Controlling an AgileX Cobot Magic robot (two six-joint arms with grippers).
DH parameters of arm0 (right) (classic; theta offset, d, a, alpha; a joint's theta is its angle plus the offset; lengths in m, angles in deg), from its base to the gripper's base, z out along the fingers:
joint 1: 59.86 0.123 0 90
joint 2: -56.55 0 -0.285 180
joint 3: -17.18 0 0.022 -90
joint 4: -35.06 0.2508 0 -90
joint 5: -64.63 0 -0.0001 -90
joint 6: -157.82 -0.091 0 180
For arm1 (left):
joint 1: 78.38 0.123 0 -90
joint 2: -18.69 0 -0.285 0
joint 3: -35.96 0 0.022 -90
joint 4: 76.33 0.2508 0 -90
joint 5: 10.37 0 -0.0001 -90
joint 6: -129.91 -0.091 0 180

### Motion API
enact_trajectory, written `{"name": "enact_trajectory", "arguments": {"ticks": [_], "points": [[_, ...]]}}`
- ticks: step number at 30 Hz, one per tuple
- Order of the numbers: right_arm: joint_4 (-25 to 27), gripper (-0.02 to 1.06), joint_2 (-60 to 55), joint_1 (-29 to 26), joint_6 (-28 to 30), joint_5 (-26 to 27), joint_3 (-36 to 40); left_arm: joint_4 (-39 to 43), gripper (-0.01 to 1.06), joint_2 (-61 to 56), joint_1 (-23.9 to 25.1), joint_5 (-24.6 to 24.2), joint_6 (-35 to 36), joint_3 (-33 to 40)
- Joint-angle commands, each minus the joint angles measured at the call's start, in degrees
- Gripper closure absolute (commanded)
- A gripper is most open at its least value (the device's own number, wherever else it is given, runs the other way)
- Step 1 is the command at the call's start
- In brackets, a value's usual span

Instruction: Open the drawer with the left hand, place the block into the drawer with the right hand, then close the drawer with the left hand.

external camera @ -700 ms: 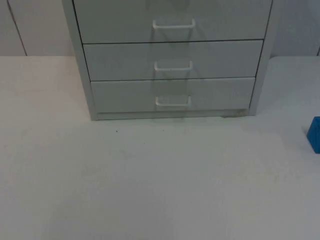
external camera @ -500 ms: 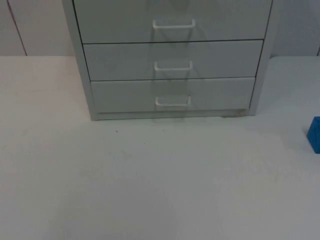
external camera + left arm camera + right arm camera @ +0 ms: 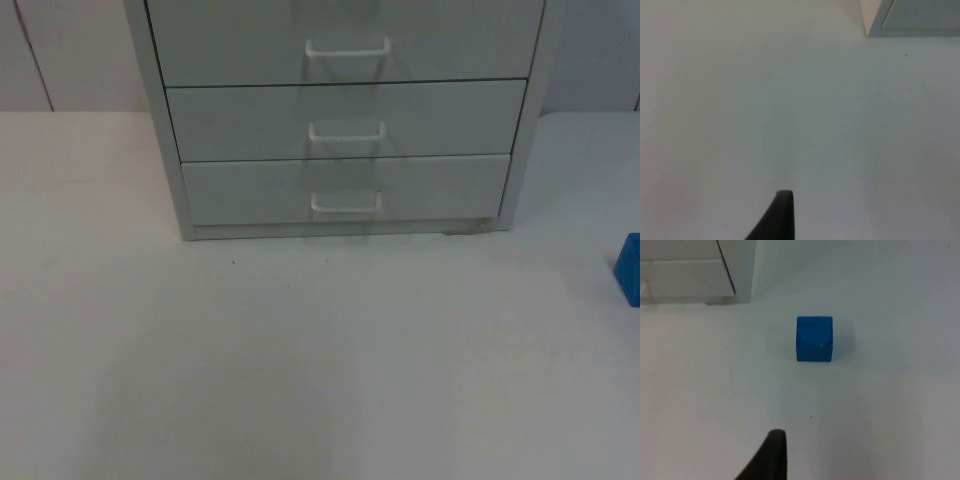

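A pale grey drawer cabinet [image 3: 340, 120] stands at the back of the white table, with three drawers, all shut. Each has a white handle: top [image 3: 347, 48], middle [image 3: 346, 132], bottom [image 3: 346, 204]. A blue block [image 3: 629, 268] rests on the table at the far right, to the right of the cabinet. In the right wrist view the blue block [image 3: 814, 338] lies a short way ahead of my right gripper [image 3: 771, 455], apart from it, with the cabinet's corner [image 3: 740, 270] beyond. My left gripper [image 3: 782, 217] hovers over bare table, well short of the cabinet's left corner [image 3: 910, 17].
The white table top [image 3: 300, 360] stretches wide in front of the cabinet. A grey partition wall [image 3: 70, 50] rises behind it on both sides. A small dark speck [image 3: 234, 263] marks the table near the cabinet's front left.
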Motion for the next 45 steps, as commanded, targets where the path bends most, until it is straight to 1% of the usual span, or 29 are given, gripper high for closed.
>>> {"name": "enact_trajectory", "arguments": {"ticks": [1, 7, 14, 15, 17, 18, 19, 20, 22, 23, 24, 25, 27, 28, 30, 31, 32, 34, 36, 37, 38, 39, 41, 42, 44, 45], "points": [[-0.42, 0.02, -3.68, -0.34, 0.13, 1.5, -0.27, -0.67, 0.0, 3.36, -0.19, 2.18, 0.54, -0.21], [-0.42, 0.02, -10.01, -0.34, 0.13, 2.13, -0.27, -0.67, 0.0, 9.03, -0.19, 3.39, -0.56, -0.21], [-0.05, 0.02, -12.78, -0.34, 0.13, 1.47, -0.27, -0.67, 0.0, 11.91, -0.19, 4.14, -0.68, -0.21], [-0.05, 0.02, -12.78, -0.34, 0.13, 1.47, -0.27, -0.67, 0.02, 12.86, -0.19, 4.42, -0.68, -0.21], [-0.05, 0.02, -12.78, -0.34, 0.13, 1.47, -0.27, -0.67, 0.06, 13.44, -0.19, 4.66, -0.68, -0.21], [-0.05, 0.02, -12.78, -0.34, 0.13, 1.47, -0.27, -0.67, 0.13, 14.06, -0.19, 4.77, -0.68, -0.21], [-0.05, 0.02, -12.77, -0.34, 0.02, 1.47, -0.27, -0.67, 0.25, 15.03, -0.19, 4.91, -0.68, -0.21], [-0.05, 0.02, -12.77, -0.34, 0.02, 1.47, -0.27, -0.67, 0.25, 15.03, -0.19, 4.91, -0.68, -0.21], [-0.05, 0.02, -12.77, -0.34, -0.09, 1.47, -0.27, -0.67, 0.4, 16.08, -0.19, 5.5, -1.28, -0.21], [-0.05, 0.02, -12.77, -0.34, -0.09, 1.47, -0.27, -1.01, 0.46, 16.56, -0.19, 5.79, -2.43, -0.21], [-0.05, 0.02, -12.77, -0.34, -0.08, 1.31, -0.27, -1.64, 0.48, 17.05, -0.19, 6.09, -3.8, -0.32], [-0.05, 0.02, -12.77, -0.34, -0.08, 1.31, -0.27, -1.64, 0.48, 17.05, -0.19, 6.09, -3.8, -0.32], [-0.05, 0.02, -12.77, -0.34, -0.08, 1.31, -0.27, -3.54, 0.47, 17.86, -0.19, 6.24, -6.45, -0.71], [-0.05, 0.02, -12.77, -0.34, -0.08, 1.19, -0.27, -6.56, 0.46, 19.05, -0.19, 6.12, -10.58, -1.72], [-0.05, 0.02, -12.77, -0.34, -0.08, 1.19, -0.27, -9.37, 0.45, 21.55, -0.19, 4.94, -15.38, -3.99], [-0.05, 0.02, -12.77, -0.34, -0.08, 1.19, -0.27, -9.82, 0.45, 22.89, -0.19, 4.2, -17.02, -5.18], [-0.05, 0.02, -12.77, -0.34, -0.08, 1.19, -0.27, -9.82, 0.45, 22.89, -0.19, 4.2, -17.02, -5.18], [-0.05, 0.02, -12.77, -0.34, -0.08, 1.19, -0.27, -12.39, 0.45, 25.15, -0.74, 3.51, -20.91, -7.54], [-0.05, 0.02, -12.77, -0.34, -0.08, 1.58, -0.27, -17.53, 0.45, 29.12, -4.06, 3.38, -28.62, -10.82], [-0.05, 0.02, -12.77, -0.34, -0.08, 1.58, -0.27, -17.53, 0.45, 29.12, -4.06, 3.38, -28.62, -10.82], [-0.05, 0.02, -12.77, -0.34, -0.08, 1.58, -0.27, -18.52, 0.45, 30.31, -6.44, 4.18, -30.97, -12.03], [-0.05, 0.02, -12.77, -0.34, -0.08, 1.58, -0.27, -18.23, 0.45, 31.74, -9.3, 5.08, -31.78, -13.31], [-0.05, 0.02, -12.77, -0.34, -0.08, 1.7, 0.05, -14.89, 0.45, 34.56, -15.36, 7.75, -31.08, -15.61], [-0.05, 0.02, -12.77, -0.34, -0.08, 1.7, 0.05, -14.89, 0.45, 34.56, -15.36, 7.75, -31.08, -15.61], [-0.05, 0.02, -12.77, -0.34, -0.08, 2.44, 0.68, -8.18, 0.45, 37.16, -22.82, 10.26, -29.35, -17.73], [-0.05, 0.02, -12.77, -0.34, -0.08, 2.54, 1.1, -3.0, 0.45, 38.65, -26.0, 11.56, -27.34, -18.51]]}}
